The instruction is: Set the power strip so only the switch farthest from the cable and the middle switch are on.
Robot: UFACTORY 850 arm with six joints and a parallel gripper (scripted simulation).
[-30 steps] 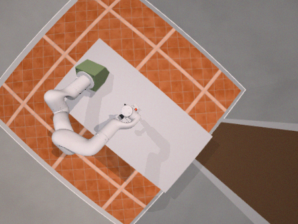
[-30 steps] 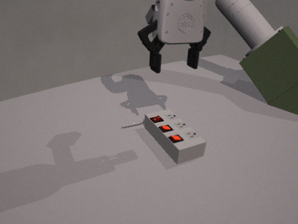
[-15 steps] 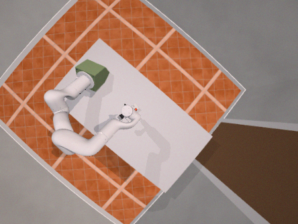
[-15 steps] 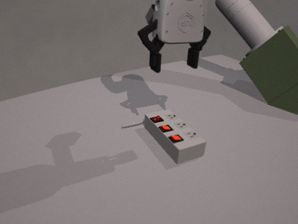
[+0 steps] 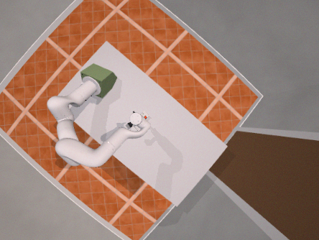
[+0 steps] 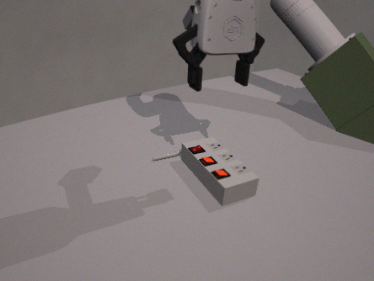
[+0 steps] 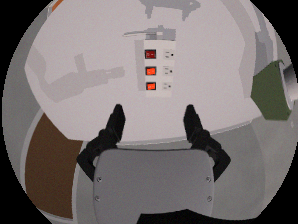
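A white power strip lies flat on the grey table, right way up, with a short cable at its far end. It has three red switches. The one nearest the cable is dark. The middle one and the one farthest from the cable glow bright orange. The strip also shows in the wrist view and partly under the arm in the overhead view. My gripper hangs high above the strip's cable end, open and empty; its fingers show in the wrist view.
The arm's green base block stands at the right rear of the table, also seen in the overhead view. The table edge runs along the back behind the gripper.
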